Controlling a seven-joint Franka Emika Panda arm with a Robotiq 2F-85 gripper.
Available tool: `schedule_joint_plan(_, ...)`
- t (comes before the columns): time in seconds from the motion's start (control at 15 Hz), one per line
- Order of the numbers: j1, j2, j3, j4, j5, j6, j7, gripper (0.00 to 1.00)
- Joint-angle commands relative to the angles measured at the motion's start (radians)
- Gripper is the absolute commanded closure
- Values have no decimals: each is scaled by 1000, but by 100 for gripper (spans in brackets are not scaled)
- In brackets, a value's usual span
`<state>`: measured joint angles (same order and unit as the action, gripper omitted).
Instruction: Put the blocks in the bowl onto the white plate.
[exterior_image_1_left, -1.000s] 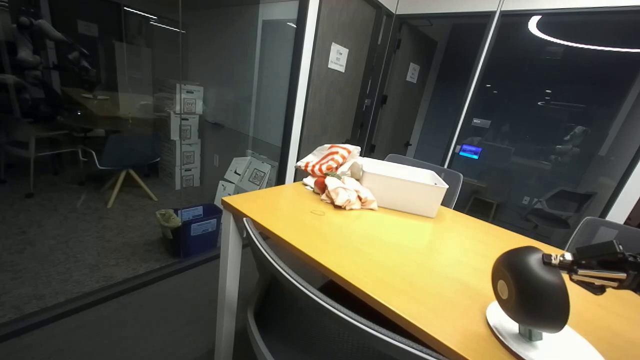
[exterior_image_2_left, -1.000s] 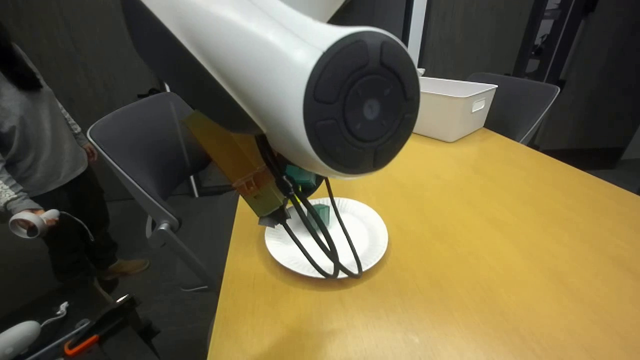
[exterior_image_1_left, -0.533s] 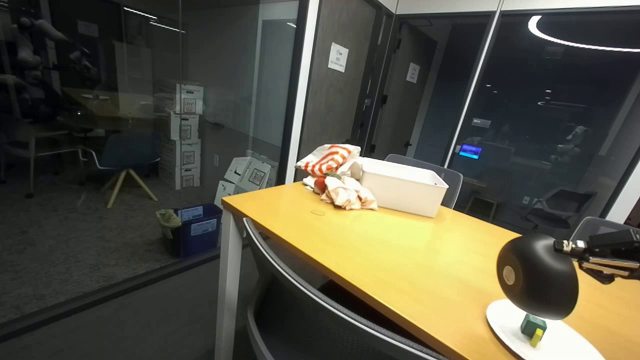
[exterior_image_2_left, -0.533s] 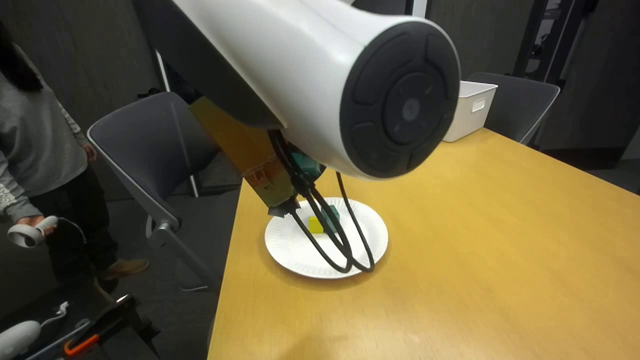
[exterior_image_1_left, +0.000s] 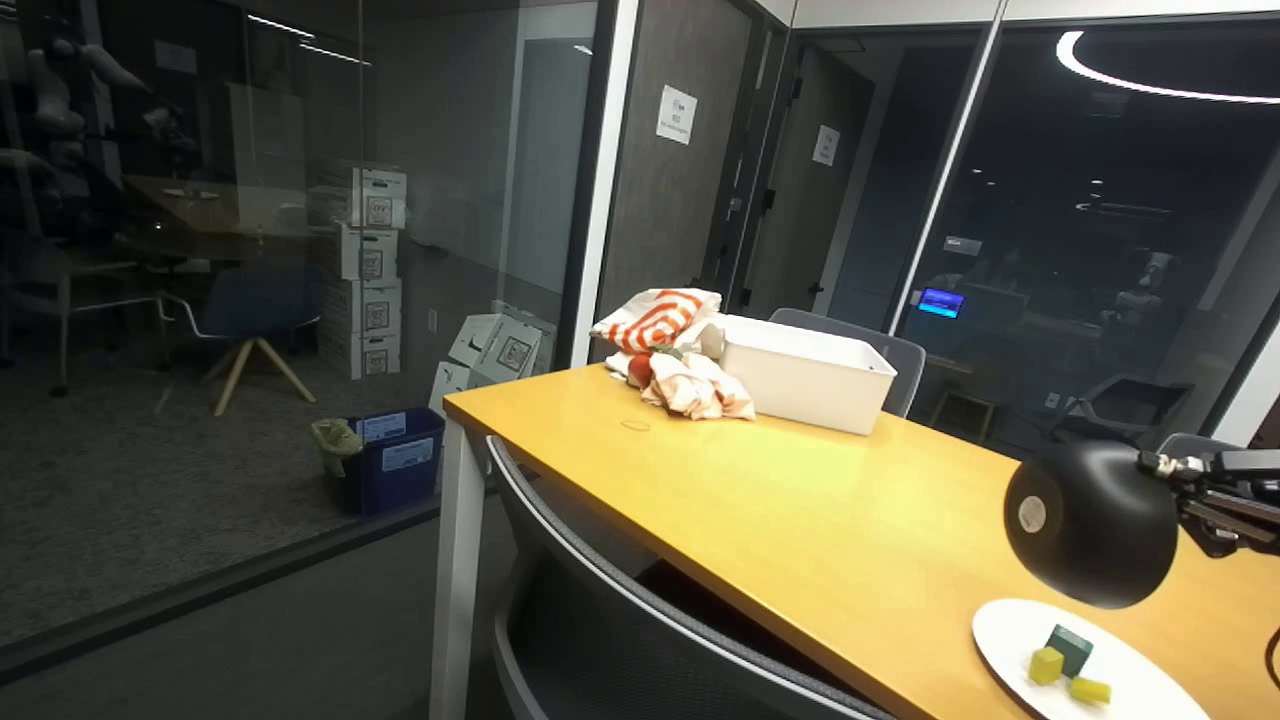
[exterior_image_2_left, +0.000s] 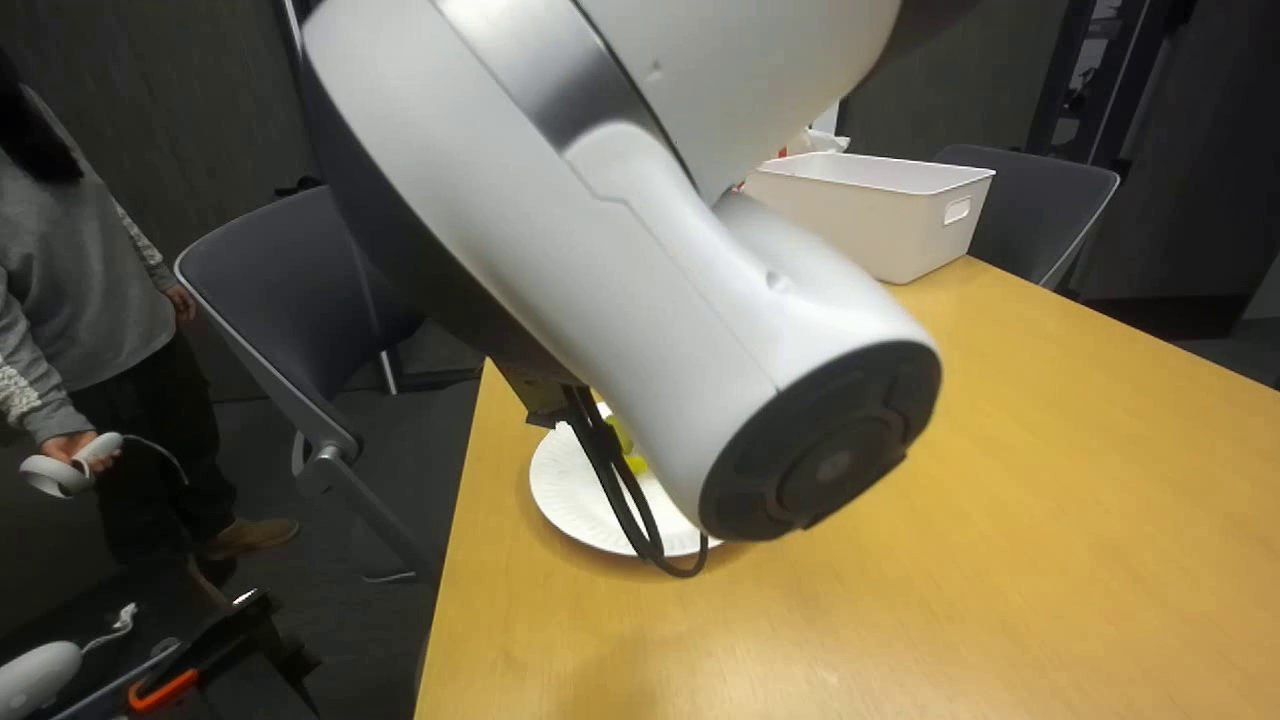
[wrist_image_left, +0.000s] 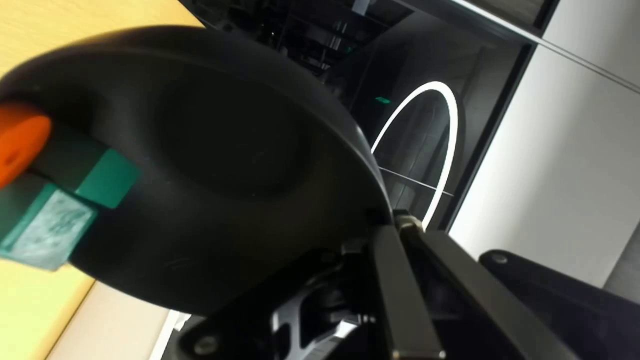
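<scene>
My gripper is shut on the rim of the black bowl; its fingertips also show in an exterior view. The bowl is tilted on its side above the white plate. A green block, a yellow block and another yellow piece lie on the plate. In the wrist view, the bowl still holds two green blocks and an orange piece near its far rim. In an exterior view the arm hides the bowl and much of the plate.
A white rectangular box stands at the table's far end, beside crumpled cloth and a bag. A chair stands at the table's edge near the plate. A person with a controller stands beyond another chair.
The bowl has risen off the plate and moved slightly right in an exterior view, tilting more. The green block has come clear of it, and two yellow pieces now show on the plate.
</scene>
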<state>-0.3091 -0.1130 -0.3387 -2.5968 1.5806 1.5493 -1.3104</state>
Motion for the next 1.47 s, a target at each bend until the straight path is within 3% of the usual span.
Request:
schedule_joint_plan(0.0, -13, 43, 0, 27, 49, -84, -14, 94)
schedule_joint_plan(0.6, -5, -19, 28, 35, -18, 37, 2, 94)
schedule_joint_plan(0.93, 44, -179, 146, -6, -103, 421, 55, 94)
schedule_joint_plan(1.2, 130, -279, 313, -9, -155, 713, 142, 94)
schedule_joint_plan(1.4, 213, -259, 441, 34, -189, 929, 186, 94)
